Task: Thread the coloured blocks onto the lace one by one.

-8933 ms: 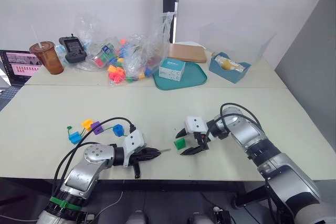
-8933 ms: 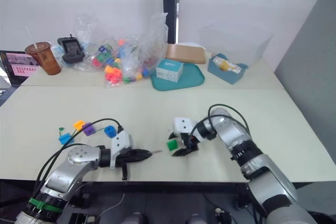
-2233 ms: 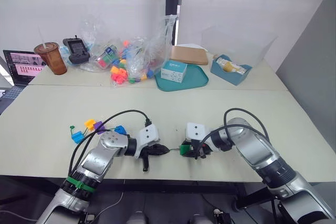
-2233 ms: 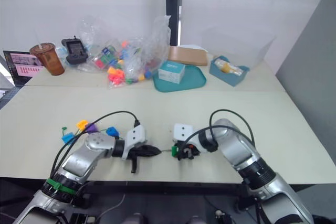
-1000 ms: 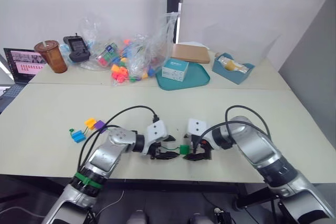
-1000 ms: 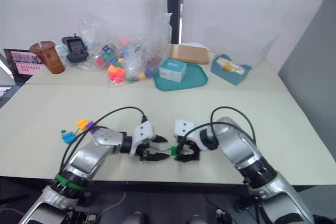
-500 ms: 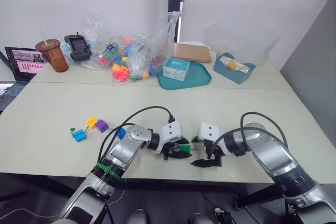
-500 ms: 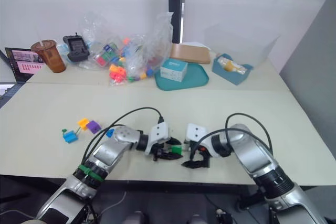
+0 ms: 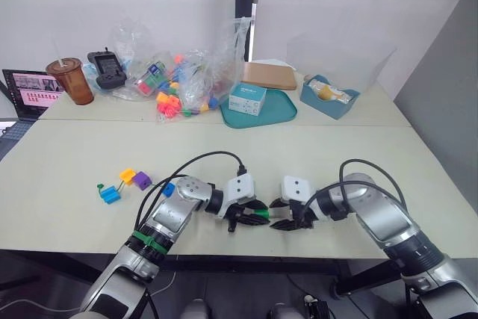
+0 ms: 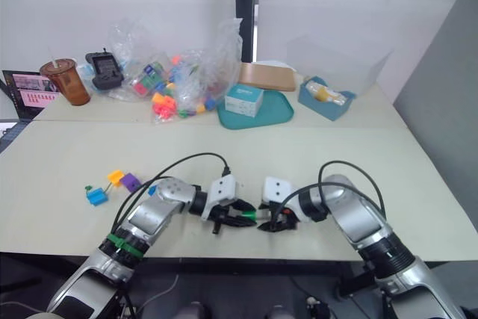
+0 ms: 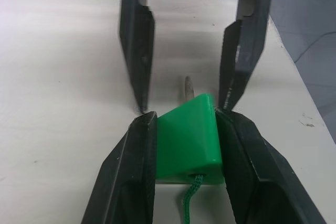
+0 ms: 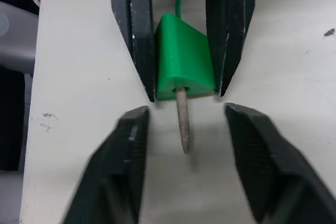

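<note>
Green block (image 12: 185, 61) sits clamped between the two fingers of my left gripper (image 11: 184, 145), low over the table's (image 9: 314, 162) near edge, with the lace (image 11: 192, 198) running in at its back and the stiff needle tip (image 12: 182, 121) poking out the front. That tip points straight at my right gripper (image 12: 184, 129), whose fingers stand spread wide on either side of it, holding nothing. My right gripper is the nearer one to take the tip, judging by this line-up, closing across the needle's long axis.
</note>
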Action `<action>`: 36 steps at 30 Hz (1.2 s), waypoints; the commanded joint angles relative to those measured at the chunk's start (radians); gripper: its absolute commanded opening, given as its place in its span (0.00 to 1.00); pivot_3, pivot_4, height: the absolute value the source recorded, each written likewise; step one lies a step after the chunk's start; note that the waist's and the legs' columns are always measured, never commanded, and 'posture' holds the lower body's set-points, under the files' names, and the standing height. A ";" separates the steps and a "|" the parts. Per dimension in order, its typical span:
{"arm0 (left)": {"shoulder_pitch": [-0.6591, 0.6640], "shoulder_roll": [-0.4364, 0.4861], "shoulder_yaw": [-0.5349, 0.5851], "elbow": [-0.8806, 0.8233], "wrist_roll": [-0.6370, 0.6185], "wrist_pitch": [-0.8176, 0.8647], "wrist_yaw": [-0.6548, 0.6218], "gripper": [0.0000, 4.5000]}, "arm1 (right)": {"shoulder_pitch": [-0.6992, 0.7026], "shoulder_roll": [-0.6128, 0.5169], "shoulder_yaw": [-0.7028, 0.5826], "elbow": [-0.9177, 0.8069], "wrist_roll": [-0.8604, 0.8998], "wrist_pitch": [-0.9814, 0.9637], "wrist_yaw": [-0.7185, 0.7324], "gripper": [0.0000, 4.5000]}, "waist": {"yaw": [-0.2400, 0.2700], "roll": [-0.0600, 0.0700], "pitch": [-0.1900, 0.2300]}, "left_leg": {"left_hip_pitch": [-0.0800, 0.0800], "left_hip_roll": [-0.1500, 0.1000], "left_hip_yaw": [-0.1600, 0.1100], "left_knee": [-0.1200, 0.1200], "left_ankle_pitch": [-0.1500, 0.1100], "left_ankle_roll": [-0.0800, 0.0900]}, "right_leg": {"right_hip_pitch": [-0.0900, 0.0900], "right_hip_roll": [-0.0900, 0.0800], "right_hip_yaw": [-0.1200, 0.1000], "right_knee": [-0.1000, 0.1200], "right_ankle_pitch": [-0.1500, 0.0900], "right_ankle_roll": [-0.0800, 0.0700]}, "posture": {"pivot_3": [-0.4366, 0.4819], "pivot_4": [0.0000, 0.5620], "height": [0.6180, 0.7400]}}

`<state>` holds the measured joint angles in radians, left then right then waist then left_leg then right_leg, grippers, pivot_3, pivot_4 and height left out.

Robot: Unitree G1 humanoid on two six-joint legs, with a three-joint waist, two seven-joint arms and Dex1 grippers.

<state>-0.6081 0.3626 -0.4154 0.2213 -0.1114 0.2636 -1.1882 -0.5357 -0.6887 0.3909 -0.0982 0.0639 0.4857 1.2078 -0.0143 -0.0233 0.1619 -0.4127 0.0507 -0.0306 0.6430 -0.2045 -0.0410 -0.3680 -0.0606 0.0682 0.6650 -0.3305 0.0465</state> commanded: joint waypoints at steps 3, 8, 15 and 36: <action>0.031 0.030 -0.023 0.004 0.021 0.022 -0.022 0.27 | 0.016 -0.016 0.026 0.027 -0.052 -0.018 -0.024 0.08 | -0.001 0.000 0.000 | 0.001 0.000 0.000 0.000 0.000 0.000 | 0.000 0.000 0.000 0.000 0.000 0.000 | 0.48 0.27 1.00; 0.039 0.083 0.006 0.011 0.012 0.033 -0.033 0.27 | 0.002 0.000 0.030 0.035 -0.048 -0.025 -0.030 0.00 | -0.007 0.000 0.000 | 0.002 0.001 0.000 0.000 0.000 0.000 | 0.001 0.001 0.000 0.000 0.000 0.000 | 0.48 0.27 1.00; 0.042 0.246 0.070 0.019 0.014 0.029 -0.071 0.27 | -0.018 0.022 0.038 0.033 -0.046 -0.016 -0.041 0.00 | -0.033 0.000 0.000 | 0.005 0.001 0.000 -0.001 0.000 0.000 | 0.002 0.001 0.001 0.003 0.000 0.000 | 0.48 0.27 1.00; 0.047 0.622 0.227 0.318 0.034 -0.192 -0.217 0.27 | 0.092 -0.081 -0.085 -0.093 0.012 0.066 -0.092 0.00 | -0.024 0.001 0.000 | 0.007 0.002 0.003 -0.004 0.000 0.000 | 0.001 0.001 0.002 0.004 -0.001 -0.001 | 0.48 0.27 1.00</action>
<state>-0.5791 0.9914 -0.1751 0.5354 -0.1136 0.0533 -1.4086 -0.4539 -0.7761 0.3126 -0.1643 0.0637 0.5224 1.1272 -0.0379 -0.0223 0.1620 -0.4063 0.0528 -0.0275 0.6387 -0.2046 -0.0410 -0.3675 -0.0596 0.0697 0.6691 -0.3314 0.0452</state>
